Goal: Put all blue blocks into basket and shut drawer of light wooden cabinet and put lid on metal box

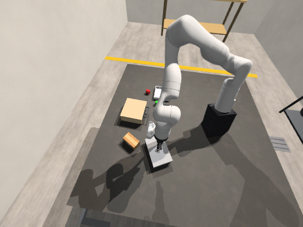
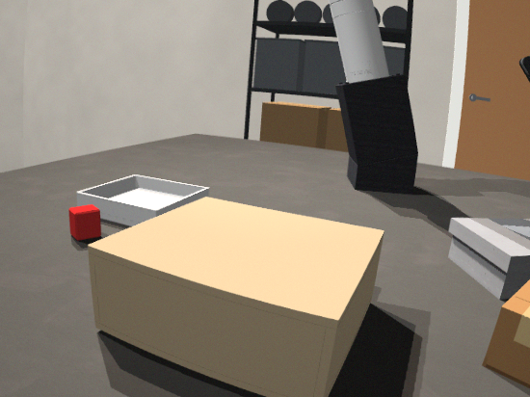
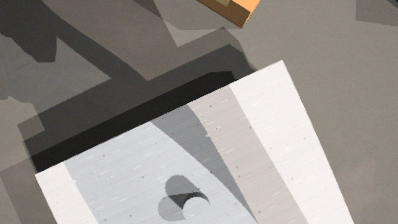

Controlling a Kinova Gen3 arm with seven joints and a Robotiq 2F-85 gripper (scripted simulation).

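No blue block shows. The metal box's lid (image 1: 162,159) (image 2: 487,235) (image 3: 270,110) rests on the metal box (image 2: 472,267); its round knob (image 3: 196,212) shows in the wrist view. My gripper (image 1: 159,150) is shut and points down over the lid, near the knob; nothing shows between the fingers, which are out of the wrist view. The light wooden cabinet (image 1: 134,108) (image 2: 236,257) has its handle (image 1: 146,112) on the side facing the arm; its drawer front is mostly hidden. The pale basket (image 1: 157,92) (image 2: 145,199), partly behind the arm in the top view, shows no block inside.
A red block (image 1: 147,91) (image 2: 85,223) stands beside the basket. A green block (image 1: 156,102) lies in front of it, partly hidden by the arm. A cardboard box (image 1: 131,140) (image 2: 501,339) (image 3: 240,12) stands between the cabinet and the metal box.
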